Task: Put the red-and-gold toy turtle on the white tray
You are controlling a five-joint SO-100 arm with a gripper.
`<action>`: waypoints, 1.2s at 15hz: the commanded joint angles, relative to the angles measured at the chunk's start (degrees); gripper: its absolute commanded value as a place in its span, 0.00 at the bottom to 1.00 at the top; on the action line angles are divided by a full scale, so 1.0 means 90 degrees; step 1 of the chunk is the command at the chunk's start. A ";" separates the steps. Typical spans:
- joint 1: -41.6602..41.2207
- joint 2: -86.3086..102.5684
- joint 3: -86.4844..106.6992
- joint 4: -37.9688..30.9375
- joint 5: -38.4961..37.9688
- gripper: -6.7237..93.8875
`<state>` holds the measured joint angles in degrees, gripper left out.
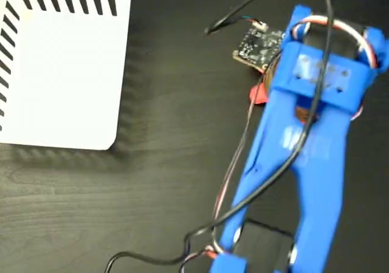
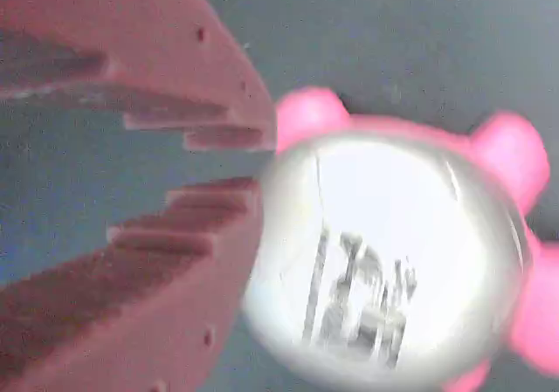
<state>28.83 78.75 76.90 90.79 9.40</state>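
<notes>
The red-and-gold toy turtle (image 2: 393, 252) fills the right of the wrist view, blurred, with a shiny pale domed shell bearing a dark logo and pink-red legs around it. My gripper (image 2: 262, 161) has its toothed fingers (image 2: 157, 51) at the left, tips nearly together with only a narrow slit and nothing between them. The tips sit right at the shell's left edge, above it. In the fixed view the blue arm (image 1: 304, 133) covers the turtle; only a red bit (image 1: 258, 93) peeks out at the arm's left. The white tray (image 1: 61, 72) lies at the upper left, with nothing on it.
The table (image 1: 152, 182) is dark wood grain. A small circuit board (image 1: 258, 45) with wires rides on the arm near its head. Black cables (image 1: 182, 255) trail across the table at the bottom. Open table lies between the arm and the tray.
</notes>
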 commanded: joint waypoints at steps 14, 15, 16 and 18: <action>0.0127 -0.1396 -0.1406 0.0801 0.0557 0.63; 0.0137 -0.1631 -0.1641 0.0801 0.0645 0.63; 0.0137 -0.1787 -0.1758 0.0791 0.0713 0.63; 0.0117 -0.2031 -0.1836 0.0723 0.0801 0.63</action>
<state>29.36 58.89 63.54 96.77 15.73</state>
